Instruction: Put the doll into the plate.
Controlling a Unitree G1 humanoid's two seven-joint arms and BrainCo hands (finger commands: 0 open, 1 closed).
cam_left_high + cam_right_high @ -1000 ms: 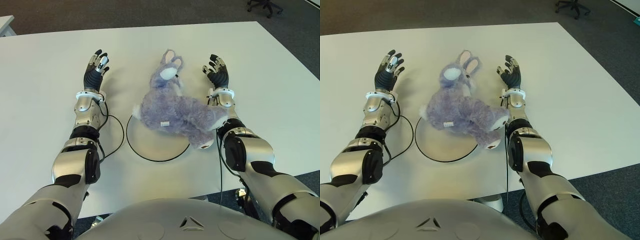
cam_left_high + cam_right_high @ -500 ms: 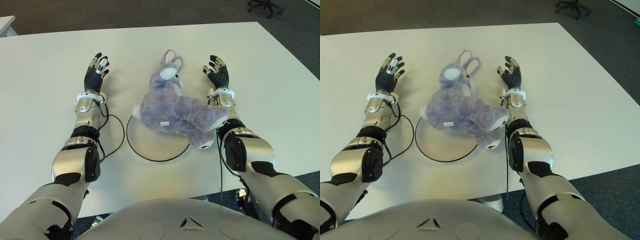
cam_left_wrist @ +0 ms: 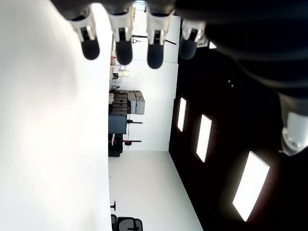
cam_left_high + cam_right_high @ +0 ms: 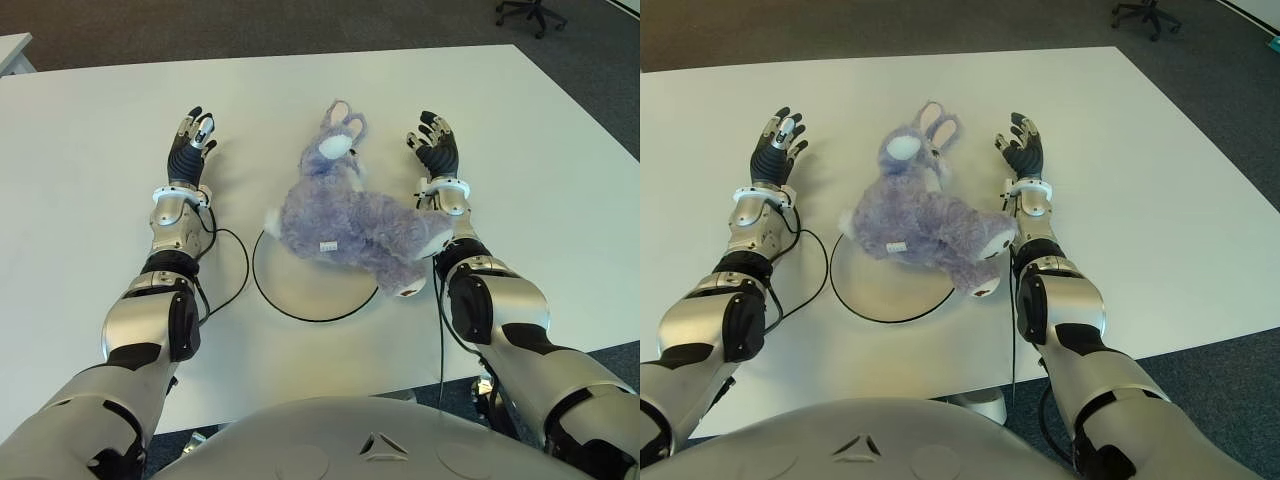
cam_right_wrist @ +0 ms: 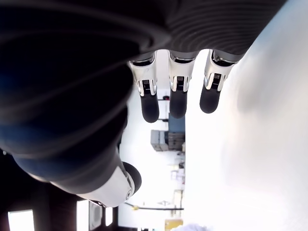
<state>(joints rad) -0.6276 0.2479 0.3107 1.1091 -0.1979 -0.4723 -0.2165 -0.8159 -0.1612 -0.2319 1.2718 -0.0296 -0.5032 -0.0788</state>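
The doll [image 4: 350, 225] is seen lying across the far right part of the plate [image 4: 300, 290], with its head and ears stretched beyond the rim onto the worktop [image 4: 560, 150] and one foot hanging over the near right edge. The left hand [image 4: 190, 145] and the right hand [image 4: 435, 148] are held palm-inward on either side of it, fingers [image 3: 122, 45] spread and nothing grasped. The placement may be judged incomplete, since so much of the doll overhangs, and the doll could be dragged off if brushed by the close right forearm.
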